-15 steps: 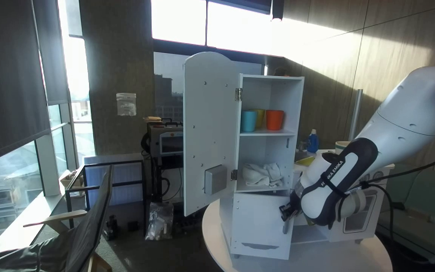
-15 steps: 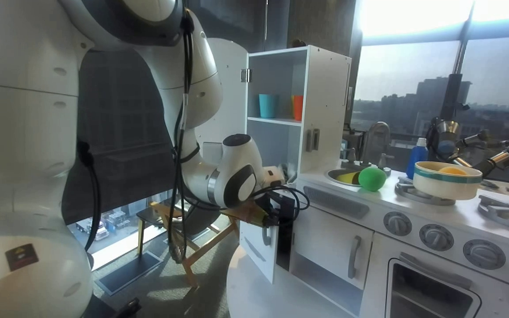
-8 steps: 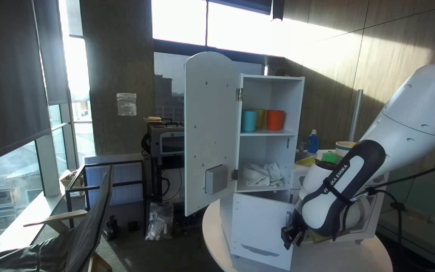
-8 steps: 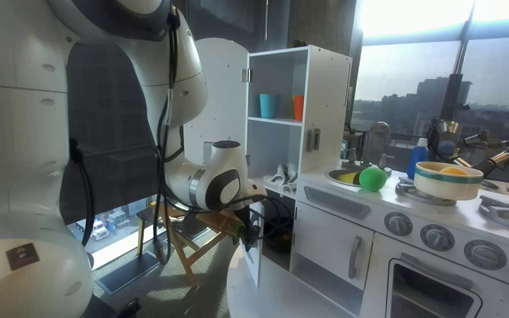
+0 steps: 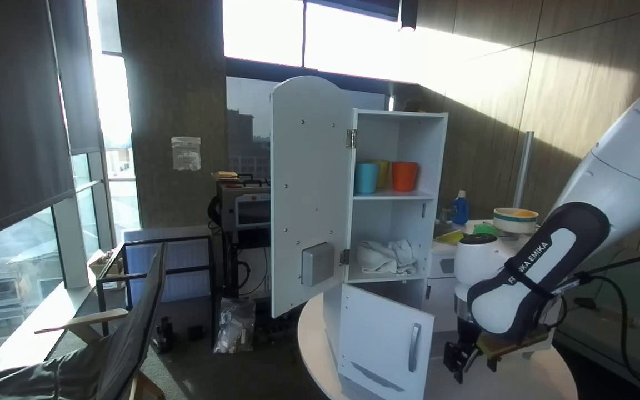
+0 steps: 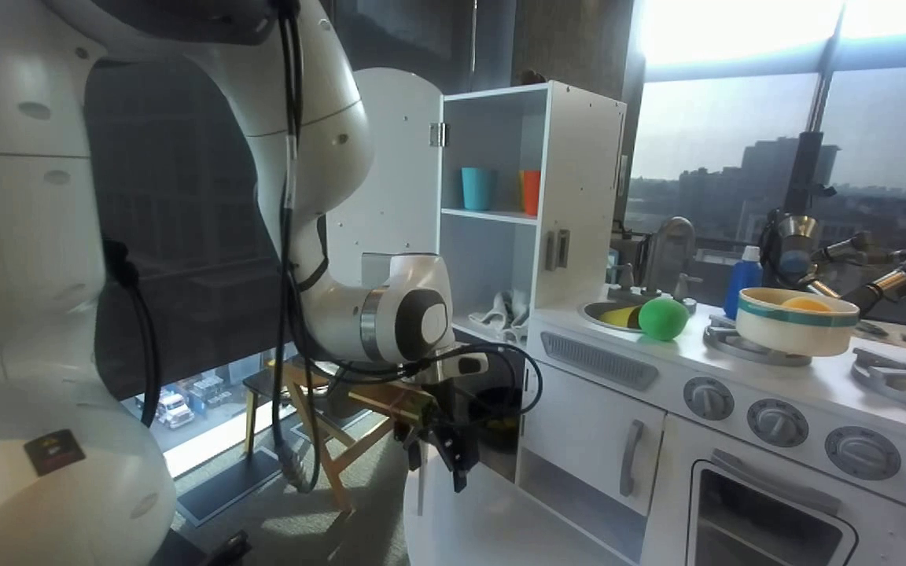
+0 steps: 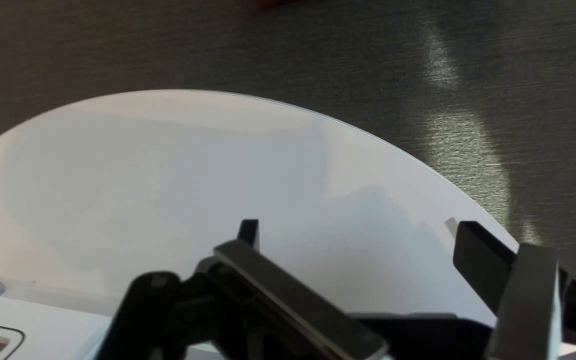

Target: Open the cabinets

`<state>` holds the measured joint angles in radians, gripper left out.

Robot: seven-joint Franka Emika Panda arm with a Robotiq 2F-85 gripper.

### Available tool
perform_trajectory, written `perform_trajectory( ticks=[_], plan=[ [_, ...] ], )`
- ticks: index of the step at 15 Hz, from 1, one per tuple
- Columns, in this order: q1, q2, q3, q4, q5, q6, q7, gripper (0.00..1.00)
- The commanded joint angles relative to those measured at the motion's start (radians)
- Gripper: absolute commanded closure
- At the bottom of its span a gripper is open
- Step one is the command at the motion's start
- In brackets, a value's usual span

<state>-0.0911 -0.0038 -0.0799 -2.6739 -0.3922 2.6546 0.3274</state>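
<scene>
The tall white cabinet (image 5: 436,166) has its long upper door (image 5: 309,183) swung wide to one side. Below it, the lower door (image 5: 378,339) is ajar at a broad angle, its grey handle (image 5: 414,347) in plain sight. In an exterior view the small cabinet door (image 6: 591,428) under the sink is closed, and so is the oven door (image 6: 771,511). My gripper (image 5: 473,366) hangs a little apart from the lower door's free edge, above the round table. In the wrist view the open gripper (image 7: 360,234) has nothing between its fingers.
Cups, one an orange cup (image 5: 404,176), stand on the upper shelf; a white cloth (image 5: 386,256) lies below. On the counter are a green ball (image 6: 663,318), a pot (image 6: 797,321) and a blue bottle (image 6: 744,281). The round table (image 7: 193,175) has a curved edge.
The lower door has swung further outward. My gripper has drawn away from that door and its handle, lower and off to the side, and its jaws have spread.
</scene>
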Motion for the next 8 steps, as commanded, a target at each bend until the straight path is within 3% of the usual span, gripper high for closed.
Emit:
perform_trajectory(
  ticks=[1, 4, 8],
  plan=[
    [-0.032, -0.131, -0.017, 0.018, -0.17, -0.094, 0.159, 0.0],
    [-0.06, -0.16, 0.029, 0.086, -0.345, -0.153, 0.222, 0.0],
    [-0.017, -0.123, 0.098, 0.185, -0.478, -0.308, 0.275, 0.0]
  ],
)
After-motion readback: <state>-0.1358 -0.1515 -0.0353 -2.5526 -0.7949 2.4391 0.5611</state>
